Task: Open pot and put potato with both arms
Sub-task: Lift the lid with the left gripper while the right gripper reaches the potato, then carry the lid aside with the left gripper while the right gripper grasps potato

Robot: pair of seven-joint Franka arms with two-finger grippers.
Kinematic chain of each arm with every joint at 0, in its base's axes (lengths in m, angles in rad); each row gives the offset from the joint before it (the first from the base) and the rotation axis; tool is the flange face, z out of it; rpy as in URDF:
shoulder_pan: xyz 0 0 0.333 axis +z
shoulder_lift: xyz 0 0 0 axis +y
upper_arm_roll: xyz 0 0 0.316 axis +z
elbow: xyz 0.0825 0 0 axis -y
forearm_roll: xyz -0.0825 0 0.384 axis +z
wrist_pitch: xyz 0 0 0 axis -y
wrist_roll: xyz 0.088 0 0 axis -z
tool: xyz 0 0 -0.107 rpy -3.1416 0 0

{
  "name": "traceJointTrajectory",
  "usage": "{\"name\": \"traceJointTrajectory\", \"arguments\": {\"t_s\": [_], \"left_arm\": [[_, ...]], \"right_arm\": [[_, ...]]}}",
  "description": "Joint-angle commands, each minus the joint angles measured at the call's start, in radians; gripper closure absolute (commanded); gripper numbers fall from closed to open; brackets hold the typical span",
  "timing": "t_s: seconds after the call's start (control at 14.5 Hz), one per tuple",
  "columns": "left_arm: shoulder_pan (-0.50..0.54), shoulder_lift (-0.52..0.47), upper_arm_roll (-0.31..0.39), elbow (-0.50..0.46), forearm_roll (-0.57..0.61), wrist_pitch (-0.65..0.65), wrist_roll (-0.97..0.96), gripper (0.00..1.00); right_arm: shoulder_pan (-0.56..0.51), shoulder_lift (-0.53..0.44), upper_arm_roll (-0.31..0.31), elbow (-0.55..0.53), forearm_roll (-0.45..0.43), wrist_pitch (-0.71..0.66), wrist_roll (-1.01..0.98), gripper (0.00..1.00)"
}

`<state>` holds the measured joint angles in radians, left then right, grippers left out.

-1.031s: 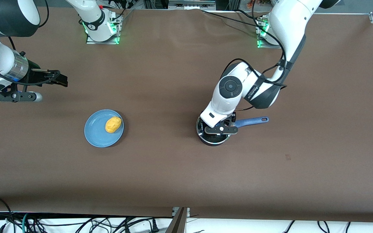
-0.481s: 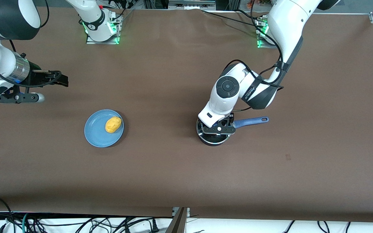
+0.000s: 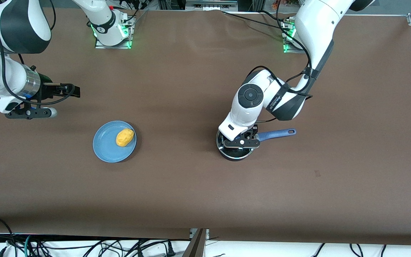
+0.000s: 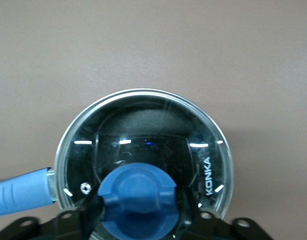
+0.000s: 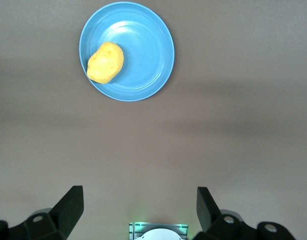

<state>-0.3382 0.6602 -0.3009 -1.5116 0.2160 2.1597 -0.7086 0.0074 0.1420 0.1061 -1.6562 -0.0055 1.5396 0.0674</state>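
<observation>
We see the pot (image 3: pixel 234 148) sitting on the brown table (image 3: pixel 191 196) toward the left arm's end, its long blue handle (image 3: pixel 277 134) pointing farther toward that end. A glass lid (image 4: pixel 143 150) with a silvery rim and a round blue knob (image 4: pixel 138 200) covers the pot; through the glass we make out the dark inside and the printed word KONKA. The left gripper (image 3: pixel 243 142) is down on top of the lid, and in the left wrist view its black fingers (image 4: pixel 91 215) stand on either side of the blue knob, closing on it but not yet clenched on the knob. The lid sits flat on the pot's rim. The potato (image 3: pixel 124 137) lies on a flat light-blue plate (image 3: pixel 105 150), well apart from the pot, toward the right arm's end of the table; it rests off the plate's middle, close to the rim. In the right wrist view we see the potato (image 5: pixel 105 62) and the plate (image 5: pixel 148 50) from above, with bare table between them and the right gripper's fingers (image 5: pixel 71 205), which are spread wide with nothing between them. The right gripper (image 3: pixel 73 91) hangs over bare table near the right arm's end, not over the plate, and that arm is moving toward the plate.
</observation>
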Motion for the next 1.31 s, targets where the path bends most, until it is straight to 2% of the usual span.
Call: {"name": "traceJointTrajectory", "arguments": {"t_s": [0.0, 0.21, 0.48, 0.76, 0.89, 1.1, 1.24], "left_arm": [[-0.004, -0.001, -0.003, 0.001, 0.031, 0.003, -0.023, 0.49], [-0.001, -0.005, -0.003, 0.001, 0.029, 0.003, -0.023, 0.57], [0.018, -0.065, -0.003, 0.001, 0.017, -0.012, -0.031, 0.57], [0.089, -0.171, -0.006, -0.024, 0.013, -0.069, -0.009, 0.57], [0.163, -0.220, -0.006, -0.073, 0.011, -0.069, 0.101, 0.58], [0.322, -0.269, -0.006, -0.137, -0.059, -0.069, 0.381, 0.58], [0.448, -0.284, -0.006, -0.166, -0.076, -0.086, 0.585, 0.58]], "right_arm": [[0.014, -0.002, 0.004, 0.027, 0.004, -0.024, 0.006, 0.00], [0.014, 0.004, 0.003, 0.019, 0.028, 0.032, 0.009, 0.00], [0.028, 0.030, 0.004, 0.019, 0.028, 0.102, 0.050, 0.00], [0.043, 0.092, 0.004, 0.026, 0.030, 0.174, 0.231, 0.00], [0.058, 0.137, 0.003, 0.027, 0.030, 0.221, 0.291, 0.00], [0.106, 0.226, 0.003, 0.029, 0.027, 0.331, 0.457, 0.00], [0.132, 0.304, 0.003, 0.032, 0.024, 0.414, 0.482, 0.00]]}}
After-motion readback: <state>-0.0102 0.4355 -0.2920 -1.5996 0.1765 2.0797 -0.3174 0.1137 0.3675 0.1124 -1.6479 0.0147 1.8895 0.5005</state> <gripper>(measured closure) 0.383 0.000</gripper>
